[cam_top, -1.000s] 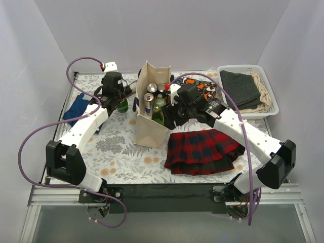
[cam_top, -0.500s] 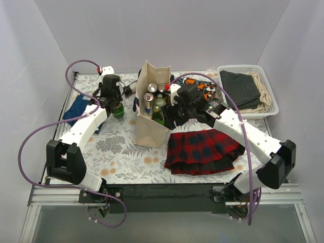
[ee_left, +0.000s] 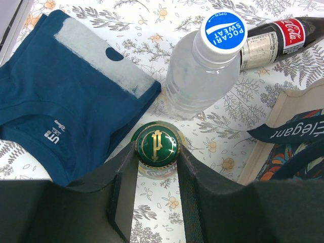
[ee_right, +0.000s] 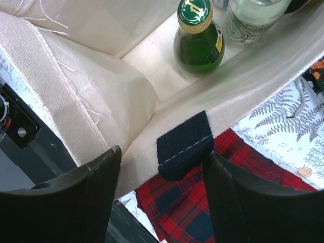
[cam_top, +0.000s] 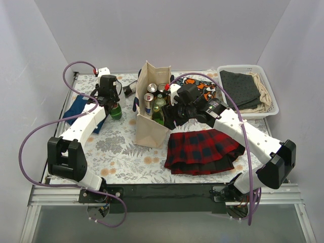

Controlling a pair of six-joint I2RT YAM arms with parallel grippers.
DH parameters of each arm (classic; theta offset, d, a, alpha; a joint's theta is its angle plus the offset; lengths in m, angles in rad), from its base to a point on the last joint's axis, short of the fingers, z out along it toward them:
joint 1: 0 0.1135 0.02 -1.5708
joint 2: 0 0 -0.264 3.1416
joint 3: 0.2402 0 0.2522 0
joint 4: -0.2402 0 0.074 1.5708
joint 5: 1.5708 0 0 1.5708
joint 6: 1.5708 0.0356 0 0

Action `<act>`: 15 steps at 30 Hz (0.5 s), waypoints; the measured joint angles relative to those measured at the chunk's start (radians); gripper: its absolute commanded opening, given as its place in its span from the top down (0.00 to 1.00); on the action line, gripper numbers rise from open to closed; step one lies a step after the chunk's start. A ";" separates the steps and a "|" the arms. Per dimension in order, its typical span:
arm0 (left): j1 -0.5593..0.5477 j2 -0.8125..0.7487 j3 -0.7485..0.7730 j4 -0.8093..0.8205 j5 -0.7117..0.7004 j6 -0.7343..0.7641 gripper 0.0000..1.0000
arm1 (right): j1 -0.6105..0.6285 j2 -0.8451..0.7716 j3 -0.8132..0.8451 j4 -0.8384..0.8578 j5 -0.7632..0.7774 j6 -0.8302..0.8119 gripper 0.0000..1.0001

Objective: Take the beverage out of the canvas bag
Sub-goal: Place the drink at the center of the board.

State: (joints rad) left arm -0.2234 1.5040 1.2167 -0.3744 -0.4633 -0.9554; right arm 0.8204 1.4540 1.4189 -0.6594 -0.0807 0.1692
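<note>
Left jaws pinched on cap of green bottle [ee_left: 156, 142], left gripper [ee_left: 157, 153] above it. Bottle upright, out of bag [cam_top: 151, 132], toward table [cam_top: 126, 152] far-left corner, just beside water bottle [ee_left: 202, 71] and blue shirt [ee_left: 61, 109]. I can't tell if its base touches table. Cola bottle [ee_left: 283, 34] lies past water bottle. Right gripper [ee_right: 162, 154] jaws spread, straddling bag rim at navy strap patch [ee_right: 185, 144]. Bag upright mid-table, nearer far edge; I see second green bottle [ee_right: 198, 38] and cans [cam_top: 148, 100] inside.
</note>
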 measured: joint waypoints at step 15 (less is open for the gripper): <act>0.006 0.021 -0.028 0.024 -0.001 -0.029 0.64 | 0.000 0.000 0.000 0.000 0.003 0.000 0.30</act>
State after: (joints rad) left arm -0.2176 1.5249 1.1889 -0.3504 -0.4644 -0.9848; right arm 0.8204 1.4540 1.4189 -0.6594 -0.0772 0.1692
